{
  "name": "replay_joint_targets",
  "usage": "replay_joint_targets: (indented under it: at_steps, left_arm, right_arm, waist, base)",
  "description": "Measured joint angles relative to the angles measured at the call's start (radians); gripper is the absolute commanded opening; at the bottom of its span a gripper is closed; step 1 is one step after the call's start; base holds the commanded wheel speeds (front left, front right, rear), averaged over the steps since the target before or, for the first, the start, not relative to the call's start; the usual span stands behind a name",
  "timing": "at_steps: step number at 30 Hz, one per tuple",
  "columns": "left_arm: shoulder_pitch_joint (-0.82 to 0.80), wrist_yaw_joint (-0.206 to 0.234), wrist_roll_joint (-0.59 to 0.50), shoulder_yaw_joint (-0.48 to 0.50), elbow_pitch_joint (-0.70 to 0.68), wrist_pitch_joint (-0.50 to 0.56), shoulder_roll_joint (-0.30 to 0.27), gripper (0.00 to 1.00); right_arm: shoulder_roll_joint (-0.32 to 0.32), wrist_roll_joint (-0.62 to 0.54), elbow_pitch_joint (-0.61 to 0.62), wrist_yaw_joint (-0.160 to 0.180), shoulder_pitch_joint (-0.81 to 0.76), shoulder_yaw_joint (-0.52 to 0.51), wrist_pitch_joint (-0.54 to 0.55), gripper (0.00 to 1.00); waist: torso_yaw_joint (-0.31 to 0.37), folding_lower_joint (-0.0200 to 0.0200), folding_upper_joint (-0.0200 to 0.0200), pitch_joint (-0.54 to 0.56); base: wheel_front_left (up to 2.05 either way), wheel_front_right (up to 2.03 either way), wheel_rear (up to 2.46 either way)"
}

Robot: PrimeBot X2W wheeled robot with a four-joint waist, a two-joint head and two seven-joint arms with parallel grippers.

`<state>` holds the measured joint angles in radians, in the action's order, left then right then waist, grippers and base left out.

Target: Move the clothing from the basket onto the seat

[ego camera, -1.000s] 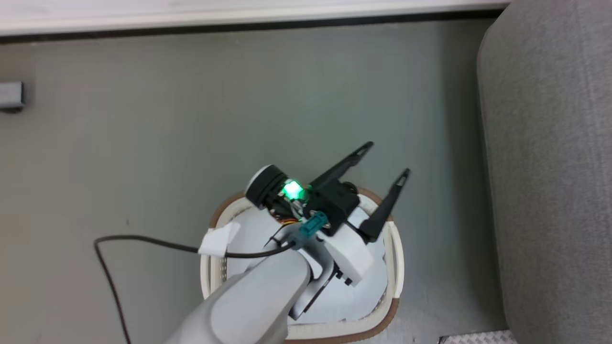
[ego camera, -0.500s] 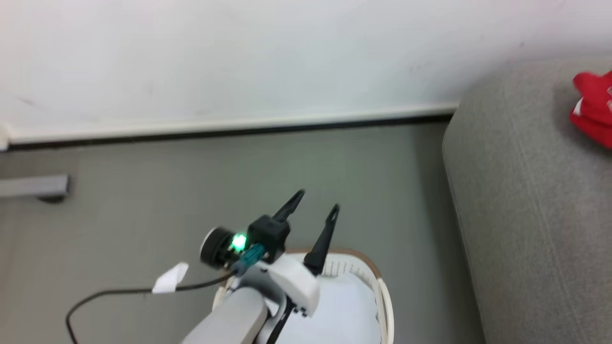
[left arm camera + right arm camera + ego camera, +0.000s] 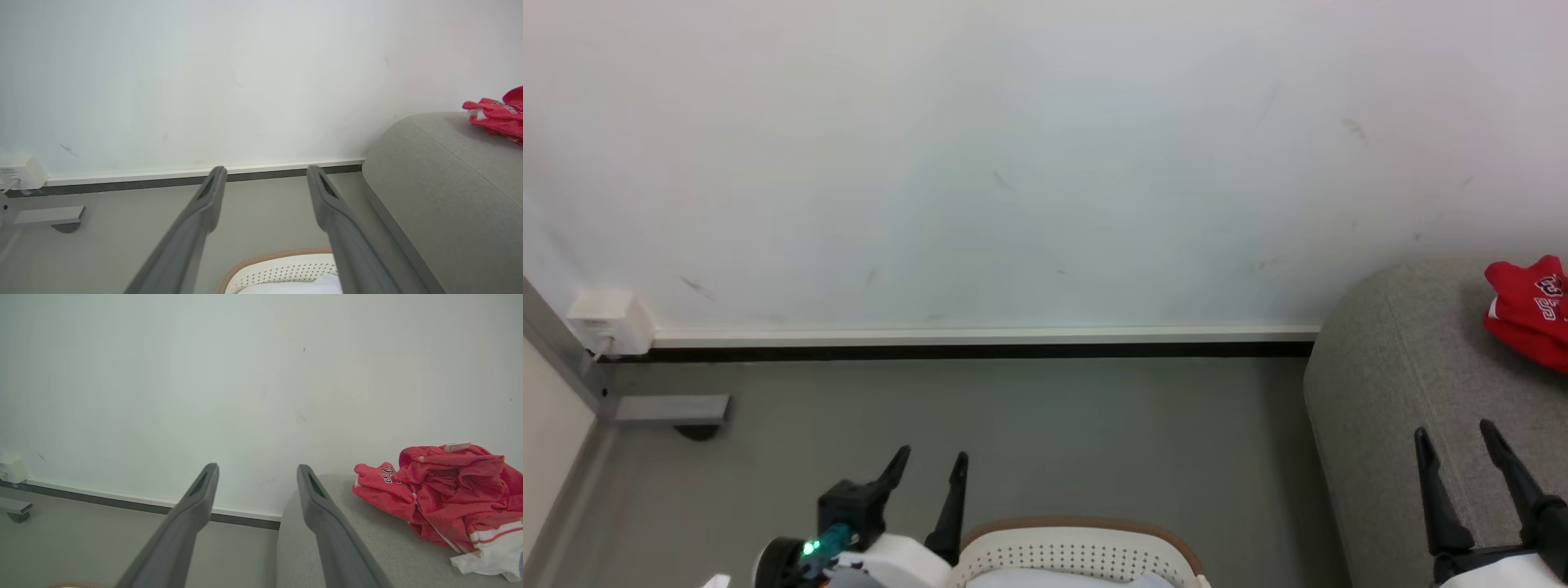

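Left tool [image 3: 934, 452] is standing at the lower left of the head view with its two dark fingers [image 3: 952, 498] parted and nothing between them, just beside the left end of the rim of the basket [image 3: 1078, 527], which is sitting on the grey floor [image 3: 1054, 408] at the bottom edge with a pale sheet [image 3: 1062, 580] showing inside. Right tool [image 3: 1454, 429] is rising at the lower right, likewise parted and empty, against the near end of the seat [image 3: 1372, 392]. The clothing [image 3: 1529, 314] is lying on the seat at the right edge, well apart from both tools, red with lettering. In the left wrist view, the fingers are framing the floor and skirting board [image 3: 265, 168] across a clear gap; the basket rim is lying below them, and the seat is occupying the right side with the clothing resting on top at the far right. In the right wrist view, the parted fingers are pointing toward the white wall [image 3: 245, 375]; the clothing is lying bunched on the seat to their right, red fabric beside a white piece with red stripes, touching neither finger.
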<state>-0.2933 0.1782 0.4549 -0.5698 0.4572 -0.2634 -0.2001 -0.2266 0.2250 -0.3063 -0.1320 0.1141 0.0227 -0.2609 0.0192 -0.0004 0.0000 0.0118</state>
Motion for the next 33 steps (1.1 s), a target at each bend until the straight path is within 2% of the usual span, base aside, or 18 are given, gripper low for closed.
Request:
replay_joint_targets:
  at_steps: [7,11,22,33]
  left_arm:
    - [0.161,0.030,-0.055,0.137,-0.090,-0.001,-0.007,1.00]
    - [0.237,0.020,-0.099,0.203,-0.138,-0.001,0.008,1.00]
    - [0.337,-0.061,-0.203,0.335,-0.167,-0.001,0.070,1.00]
    - [0.335,-0.135,-0.268,0.393,-0.142,-0.001,0.103,1.00]
  right_arm:
    - [0.100,0.006,0.043,0.000,-0.091,-0.030,0.000,1.00]
    - [0.125,-0.012,0.047,0.000,-0.137,-0.044,0.000,1.00]
    - [0.154,-0.074,0.043,0.000,-0.188,-0.043,0.000,1.00]
    - [0.167,-0.075,0.042,0.000,-0.188,-0.065,0.000,1.00]
  waist:
    - [-0.034,0.0001,0.0000,0.051]
    - [-0.044,0.0002,0.0000,0.072]
    - [-0.027,0.0003,0.0000,0.108]
    - [-0.012,0.0004,0.0000,0.102]
  base:
    - [0.00,0.00,0.00]
    - [0.00,0.00,0.00]
    - [0.00,0.00,0.00]
    - [0.00,0.00,0.00]
